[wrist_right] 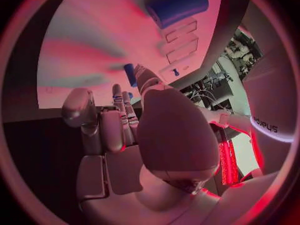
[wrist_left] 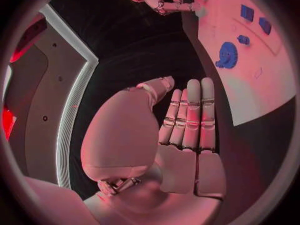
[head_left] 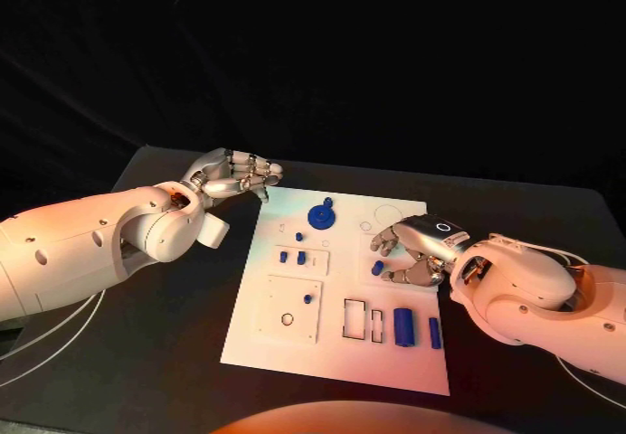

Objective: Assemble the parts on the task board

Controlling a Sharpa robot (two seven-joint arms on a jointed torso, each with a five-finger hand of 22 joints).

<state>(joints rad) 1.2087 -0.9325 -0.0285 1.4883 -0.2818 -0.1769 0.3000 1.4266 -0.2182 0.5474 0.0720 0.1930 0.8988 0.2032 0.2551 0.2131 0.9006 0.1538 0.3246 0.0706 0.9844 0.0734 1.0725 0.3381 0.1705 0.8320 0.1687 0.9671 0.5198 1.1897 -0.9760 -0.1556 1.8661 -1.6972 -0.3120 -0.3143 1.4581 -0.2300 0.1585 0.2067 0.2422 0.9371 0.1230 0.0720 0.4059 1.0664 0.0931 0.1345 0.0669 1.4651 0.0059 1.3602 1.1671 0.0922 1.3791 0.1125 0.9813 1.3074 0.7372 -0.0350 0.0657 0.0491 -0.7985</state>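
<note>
Head view, white task board (head_left: 261, 348), blue gear (head_left: 319, 216), small blue parts (head_left: 404, 327)

The right hand (head_left: 415, 251) covered part of the task board (head_left: 261, 334), hiding whatever lay beneath its fingers. Beside that hand, whether its fingertips touched the small blue part (head_left: 377, 268) could not be told.

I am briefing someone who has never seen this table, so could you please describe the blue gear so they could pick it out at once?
Find the white task board in the middle of the black table. Near its far edge, towards the left hand, lies the blue gear. It is the only round, toothed piece; the other blue parts are small blocks and cylinders.
</note>
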